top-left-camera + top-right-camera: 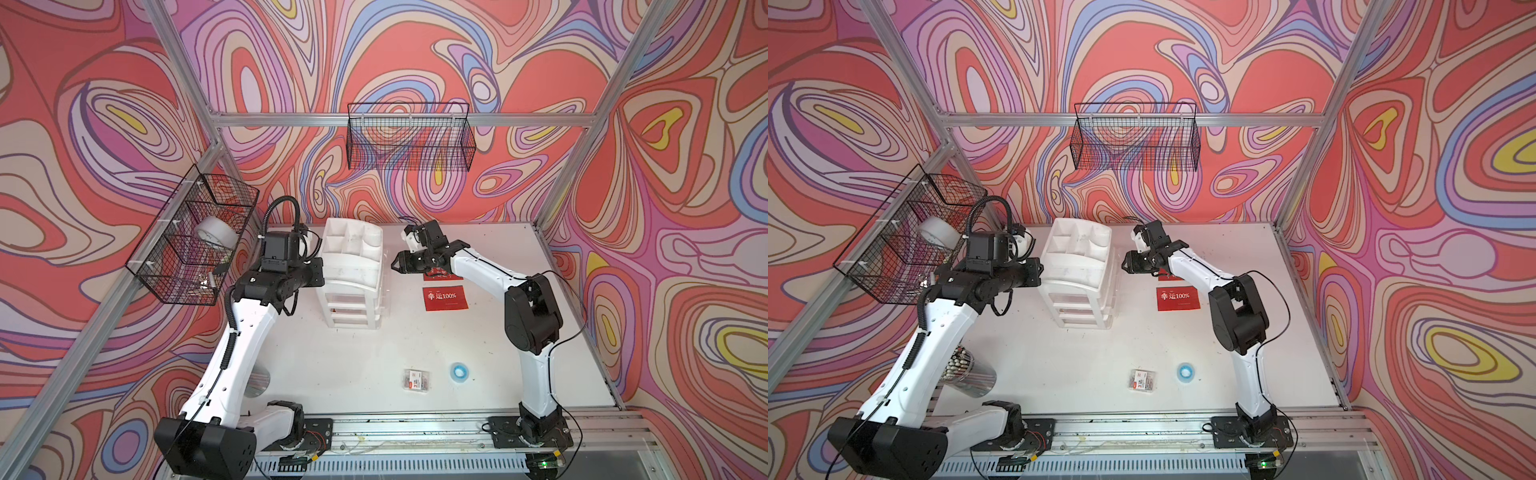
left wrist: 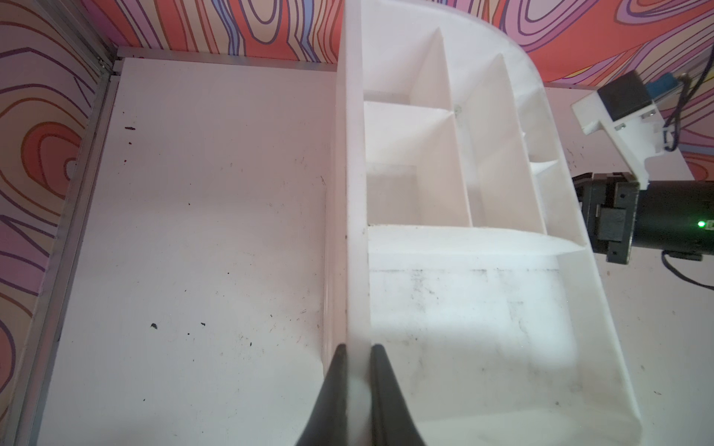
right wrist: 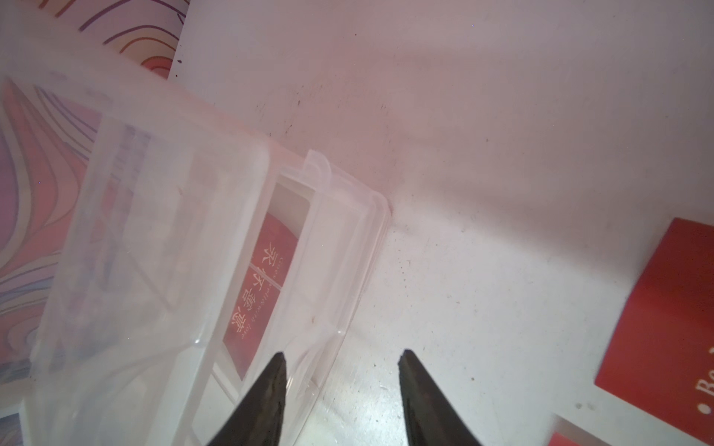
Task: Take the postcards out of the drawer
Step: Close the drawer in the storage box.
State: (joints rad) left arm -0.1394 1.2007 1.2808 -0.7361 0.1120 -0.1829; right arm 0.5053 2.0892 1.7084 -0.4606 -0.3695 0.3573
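My left pincer is pinching the white organizer by its wall; I see my right pincer spread by the open drawer, one postcard inside, two postcards on the desk

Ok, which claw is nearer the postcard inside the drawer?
Right. The right claw hangs open at the drawer front, by the postcard; the left claw grips the organizer wall opposite.

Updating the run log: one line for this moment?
left gripper: shut on organizer wall | right gripper: open, at drawer | one postcard inside | two postcards on table
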